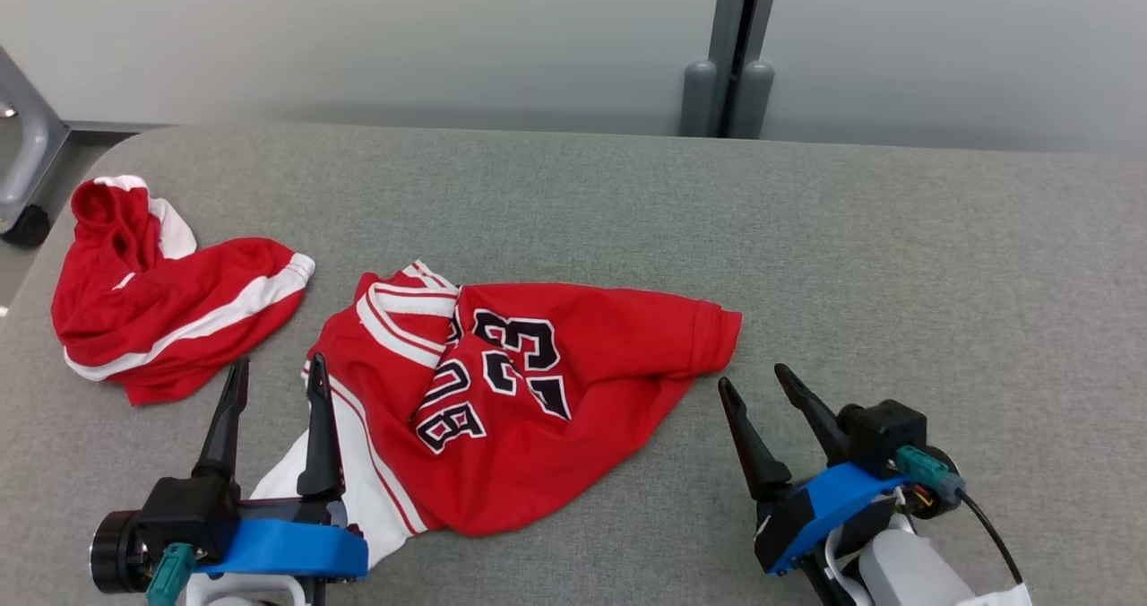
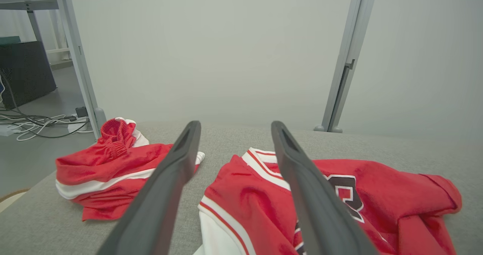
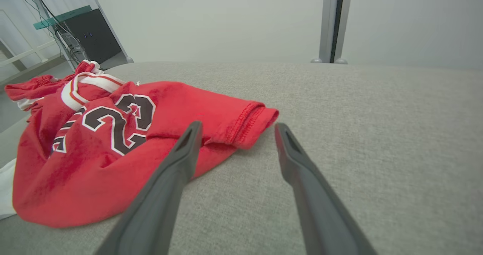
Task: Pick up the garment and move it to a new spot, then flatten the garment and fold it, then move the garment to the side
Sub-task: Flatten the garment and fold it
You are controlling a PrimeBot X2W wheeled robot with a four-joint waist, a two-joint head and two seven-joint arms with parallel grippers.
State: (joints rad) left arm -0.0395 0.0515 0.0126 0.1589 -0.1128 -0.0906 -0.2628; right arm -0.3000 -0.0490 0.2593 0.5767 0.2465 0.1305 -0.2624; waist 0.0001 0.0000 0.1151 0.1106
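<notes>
Lying crumpled, jersey (image 1: 591, 409) half-hides its lettering (image 1: 511, 364).

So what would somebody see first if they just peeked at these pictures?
The bright red jersey with a black 23, crumpled in the middle of the grey table. Next, a second red garment with white stripes, bunched near the table's left edge. The left pincer and right pincer sit open at either end of the jersey's near side.
</notes>
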